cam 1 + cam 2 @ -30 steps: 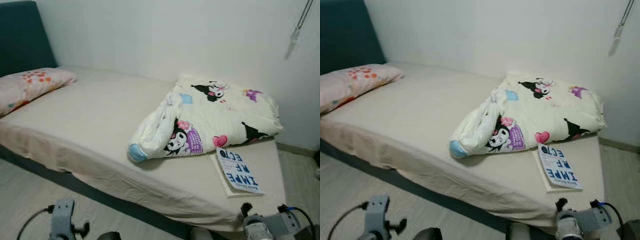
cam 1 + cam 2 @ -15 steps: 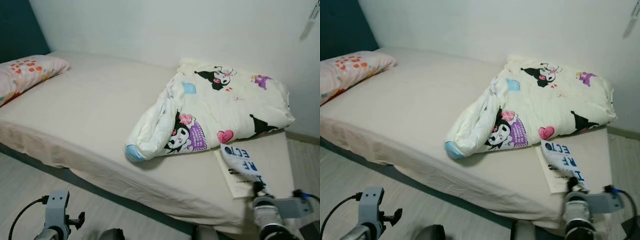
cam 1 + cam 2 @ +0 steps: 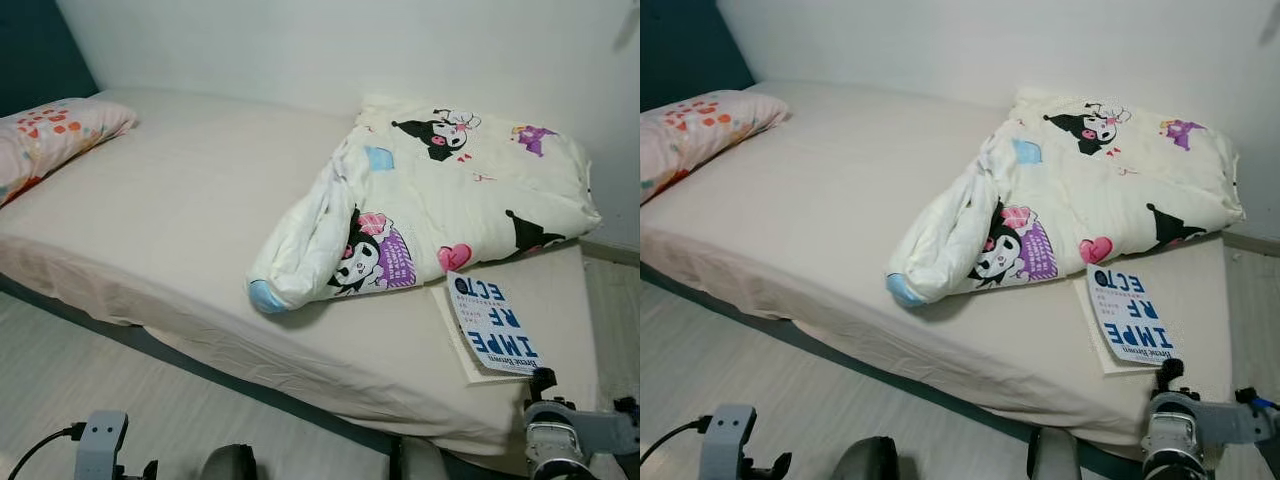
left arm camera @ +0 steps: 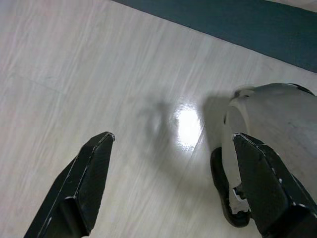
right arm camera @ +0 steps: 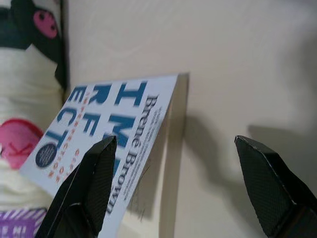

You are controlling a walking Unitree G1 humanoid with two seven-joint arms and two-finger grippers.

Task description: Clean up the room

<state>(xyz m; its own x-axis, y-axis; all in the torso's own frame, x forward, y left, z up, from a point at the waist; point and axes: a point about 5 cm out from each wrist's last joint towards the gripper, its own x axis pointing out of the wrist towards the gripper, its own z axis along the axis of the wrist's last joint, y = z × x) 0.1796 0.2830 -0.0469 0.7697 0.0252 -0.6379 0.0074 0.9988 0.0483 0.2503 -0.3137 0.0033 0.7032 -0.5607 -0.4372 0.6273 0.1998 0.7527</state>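
Observation:
A white book with blue lettering (image 3: 492, 325) lies on the bed's cream sheet (image 3: 200, 230) near its right front corner, just below a bundled cartoon-print comforter (image 3: 440, 205). In the right wrist view my right gripper (image 5: 176, 193) is open over the sheet, the book's edge showing between its fingers. My right wrist (image 3: 560, 440) sits just in front of the bed's corner. My left gripper (image 4: 171, 186) hangs open above the pale wooden floor (image 4: 74, 64).
A pink spotted pillow (image 3: 50, 135) lies at the bed's far left by a dark headboard (image 3: 35, 50). The bed has a dark base (image 3: 250, 385). White walls stand behind and to the right. Light floor (image 3: 90, 360) runs along the bed's front.
The view has dipped and the bed looks slightly nearer. My right wrist sits lower in the picture, below the book rather than overlapping it.

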